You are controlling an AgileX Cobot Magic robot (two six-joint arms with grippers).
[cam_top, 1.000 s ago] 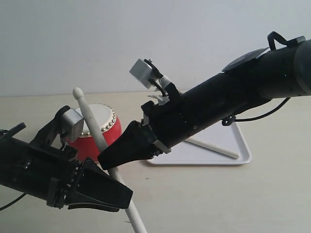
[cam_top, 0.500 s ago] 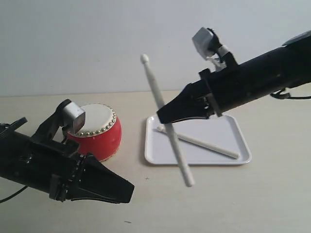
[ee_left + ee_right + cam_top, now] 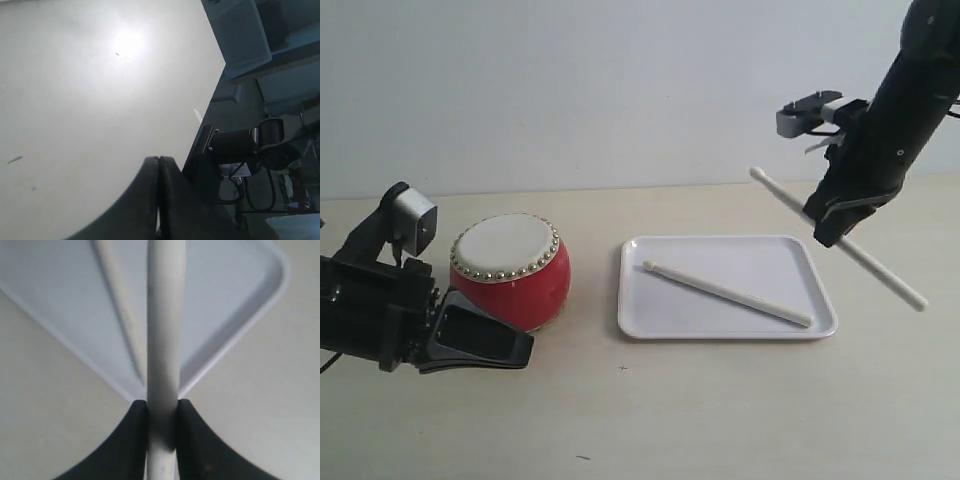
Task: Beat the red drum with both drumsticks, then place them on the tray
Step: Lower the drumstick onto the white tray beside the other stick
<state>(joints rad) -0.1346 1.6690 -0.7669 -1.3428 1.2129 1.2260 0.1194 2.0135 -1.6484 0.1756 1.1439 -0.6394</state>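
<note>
Well, far left of the tray (image 3: 760, 262) we find our left tool (image 3: 518, 350), well above the counter (image 3: 720, 410), its jaws pressed together on nothing. The red drum (image 3: 510, 270) stands upright just left of the tray. Inside the tray one drumstick (image 3: 725, 293) lies slantwise. Above the tray's right end our right tool (image 3: 826, 232) pinches the other drumstick (image 3: 885, 276) along its shaft, tilted in the air.

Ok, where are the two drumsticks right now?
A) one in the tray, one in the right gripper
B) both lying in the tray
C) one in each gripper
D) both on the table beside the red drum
A: the lying drumstick rests in the tray, while the right gripper clamps the held drumstick.
</note>
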